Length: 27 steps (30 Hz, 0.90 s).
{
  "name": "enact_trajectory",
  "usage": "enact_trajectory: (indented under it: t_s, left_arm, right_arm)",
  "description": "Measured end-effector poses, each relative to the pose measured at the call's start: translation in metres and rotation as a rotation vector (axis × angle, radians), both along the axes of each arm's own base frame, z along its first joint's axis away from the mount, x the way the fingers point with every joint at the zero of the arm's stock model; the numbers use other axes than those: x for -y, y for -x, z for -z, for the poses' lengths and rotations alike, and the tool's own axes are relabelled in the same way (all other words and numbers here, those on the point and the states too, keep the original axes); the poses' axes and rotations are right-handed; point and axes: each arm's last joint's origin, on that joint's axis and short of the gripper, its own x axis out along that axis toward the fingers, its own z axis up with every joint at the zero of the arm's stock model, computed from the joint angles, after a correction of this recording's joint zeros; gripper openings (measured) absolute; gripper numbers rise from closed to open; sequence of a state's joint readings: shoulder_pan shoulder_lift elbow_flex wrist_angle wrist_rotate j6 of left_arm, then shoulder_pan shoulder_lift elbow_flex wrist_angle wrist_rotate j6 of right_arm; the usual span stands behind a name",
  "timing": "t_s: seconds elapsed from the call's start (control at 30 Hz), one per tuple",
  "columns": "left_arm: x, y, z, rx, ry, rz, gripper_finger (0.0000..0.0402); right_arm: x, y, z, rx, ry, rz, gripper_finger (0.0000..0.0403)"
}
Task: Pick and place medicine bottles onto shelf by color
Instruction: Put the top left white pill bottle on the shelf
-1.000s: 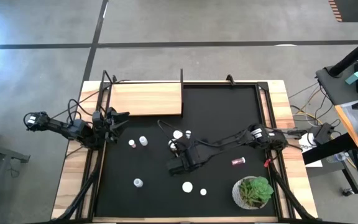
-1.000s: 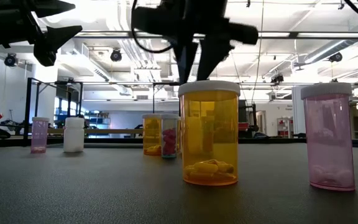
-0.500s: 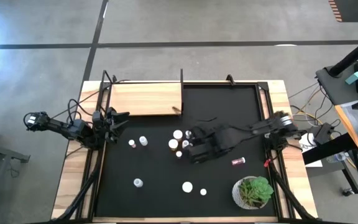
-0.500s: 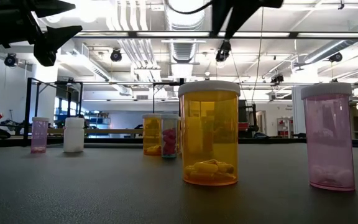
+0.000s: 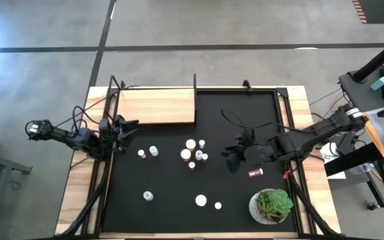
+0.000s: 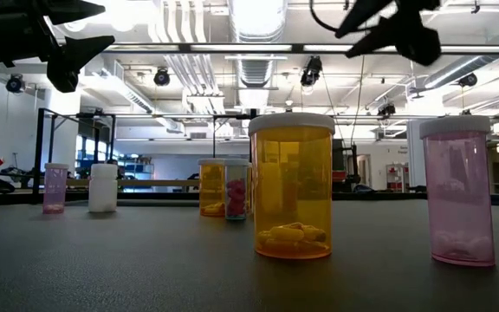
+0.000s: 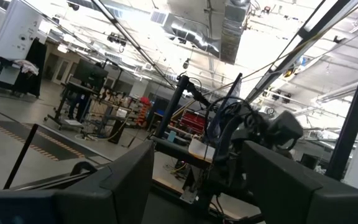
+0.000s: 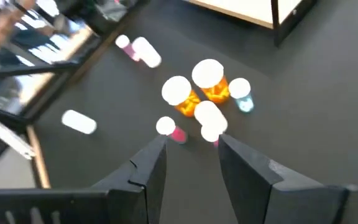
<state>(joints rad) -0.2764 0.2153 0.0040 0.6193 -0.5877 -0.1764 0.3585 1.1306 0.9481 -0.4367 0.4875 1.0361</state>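
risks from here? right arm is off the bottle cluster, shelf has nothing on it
1. The cluster is tightly packed, bottles touching; the open right gripper will likely bump neighbours when grabbing one.
2. The dark red bottle lies on its side near the plant; it may roll.

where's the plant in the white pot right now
In the high view, the plant sits at the black mat's near right corner, below a bottle lying on its side and the right gripper.
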Motion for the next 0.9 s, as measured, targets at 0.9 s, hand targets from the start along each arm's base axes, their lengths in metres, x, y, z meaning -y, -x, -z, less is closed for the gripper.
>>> enact_trajectory:
  t_s: [0.9]
  left_arm:
    - [0.000, 0.000, 0.000, 0.000, 0.000, -0.001, 0.0228]
  right_arm:
    - [0.022, 0.070, 0.036, 0.061, 0.029, 0.107, 0.0041]
